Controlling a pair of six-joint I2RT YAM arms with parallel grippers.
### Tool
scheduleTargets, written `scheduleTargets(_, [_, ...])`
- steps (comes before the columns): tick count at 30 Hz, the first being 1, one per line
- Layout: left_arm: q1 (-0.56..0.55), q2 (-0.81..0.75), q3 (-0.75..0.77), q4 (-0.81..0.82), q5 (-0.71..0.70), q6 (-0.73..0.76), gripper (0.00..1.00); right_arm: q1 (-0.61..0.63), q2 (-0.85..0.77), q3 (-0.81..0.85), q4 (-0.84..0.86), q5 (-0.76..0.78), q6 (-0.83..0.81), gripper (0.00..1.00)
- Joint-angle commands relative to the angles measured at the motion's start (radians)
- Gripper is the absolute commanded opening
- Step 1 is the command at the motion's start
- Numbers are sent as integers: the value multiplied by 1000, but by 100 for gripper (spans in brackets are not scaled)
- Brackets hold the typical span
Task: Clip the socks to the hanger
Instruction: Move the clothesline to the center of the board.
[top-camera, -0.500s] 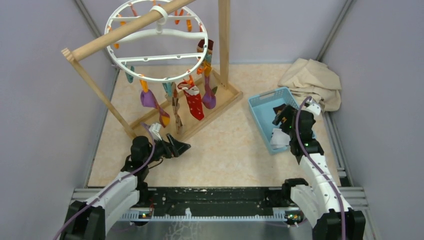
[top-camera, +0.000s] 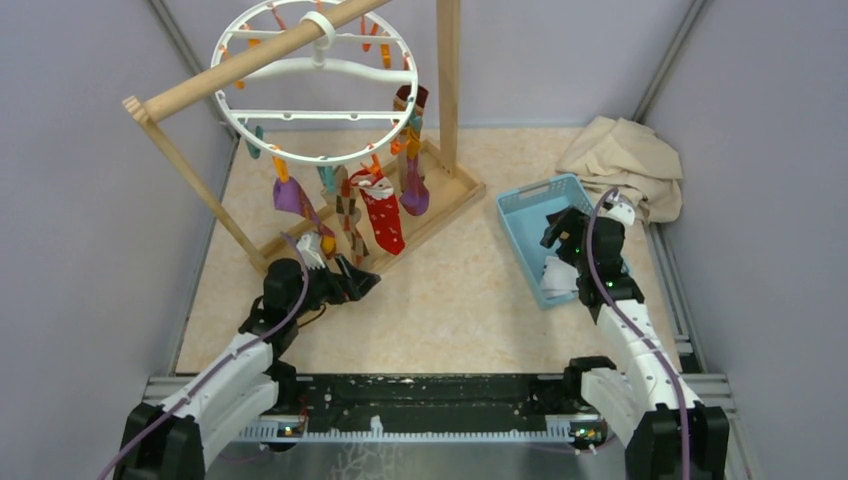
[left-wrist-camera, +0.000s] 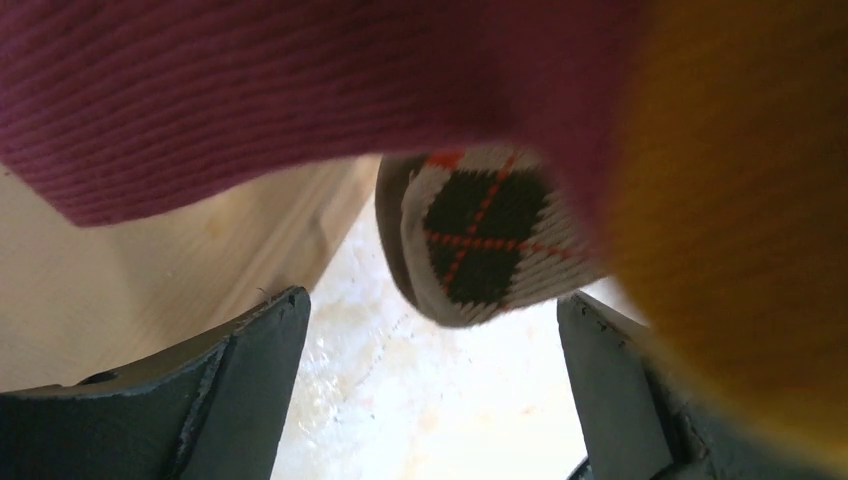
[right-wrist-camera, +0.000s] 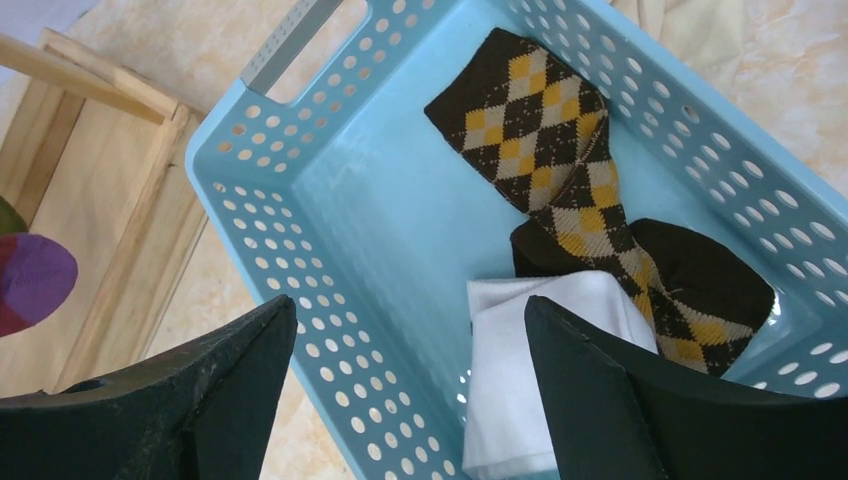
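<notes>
The white ring hanger (top-camera: 238, 122) hangs from the wooden pole, with several socks pegged along its near rim: a purple-and-orange sock (top-camera: 296, 200), a brown-diamond sock (top-camera: 349, 213) and a red sock (top-camera: 385, 216). My left gripper (top-camera: 356, 283) is open and empty just below them. In the left wrist view its jaws (left-wrist-camera: 430, 330) stand wide, with the purple sock (left-wrist-camera: 250, 90), its orange toe (left-wrist-camera: 740, 200) and the check sock (left-wrist-camera: 490, 240) close above. My right gripper (top-camera: 558, 232) is open over the blue basket (top-camera: 520, 215). The right wrist view shows its jaws (right-wrist-camera: 410, 303) above a brown-diamond sock (right-wrist-camera: 560, 140) and a white sock (right-wrist-camera: 530, 370).
The light wooden pole frame (top-camera: 250, 60) stands at the back left, its base board (top-camera: 440, 205) on the table. A big beige cloth (top-camera: 625, 160) lies behind the basket at the back right. Grey walls close in both sides.
The left gripper has moved a little up and back under the hanging socks. The hanger and its socks have swung slightly left. The right gripper has barely shifted over the basket.
</notes>
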Motion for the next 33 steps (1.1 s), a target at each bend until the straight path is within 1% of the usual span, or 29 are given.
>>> scheduleTargets(1, [-30,52,94,-47,-133,65,98,-3,19,9,69,-38,-8,84])
scheduleTargets(4, [-78,83,146,-34,-149,69,98,-3,26,11,74,-52,-2,82])
scheduleTargets(6, [-119,104,177,-24,-165,84,98,-3,27,5,90,-89,-9,77])
scheduleTargets(10, [-170,185,233,-9,-182,179,98,-2,23,-12,106,-149,-10,72])
scheduleTargets(13, [-198,280,286,-31,-240,249,98,-3,3,-30,101,-173,-13,66])
scheduleTargets(16, [-217,393,350,-89,-315,299,98,-3,-15,-41,95,-187,-23,57])
scheduleTargets(18, [-223,467,388,-129,-378,315,98,-3,-23,-57,123,-245,-23,52])
scheduleTargets(19, [-224,488,400,-143,-399,308,98,-3,-26,-69,150,-314,-13,48])
scheduleTargets(21, [-224,495,401,-146,-402,294,98,-1,-24,-91,224,-402,30,42])
scheduleTargets(22, [-225,485,392,-139,-394,281,98,6,-17,-95,253,-419,54,41])
scheduleTargets(24, [-225,448,360,-122,-372,257,98,48,24,-60,254,-389,66,50])
scheduleTargets(26, [-227,398,346,-128,-338,246,98,130,83,24,196,-301,28,61])
scheduleTargets(27, [-230,369,346,-145,-308,241,98,175,114,68,180,-256,5,66])
scheduleTargets(28, [-234,340,347,-166,-306,238,98,217,155,119,150,-216,-12,69])
scheduleTargets(30, [-236,285,355,-219,-321,236,98,274,260,220,112,-178,-38,74])
scheduleTargets(32, [-239,248,358,-276,-382,227,98,310,381,324,72,-158,-49,78])
scheduleTargets(33, [-240,237,358,-295,-396,217,98,331,442,372,65,-119,-65,81])
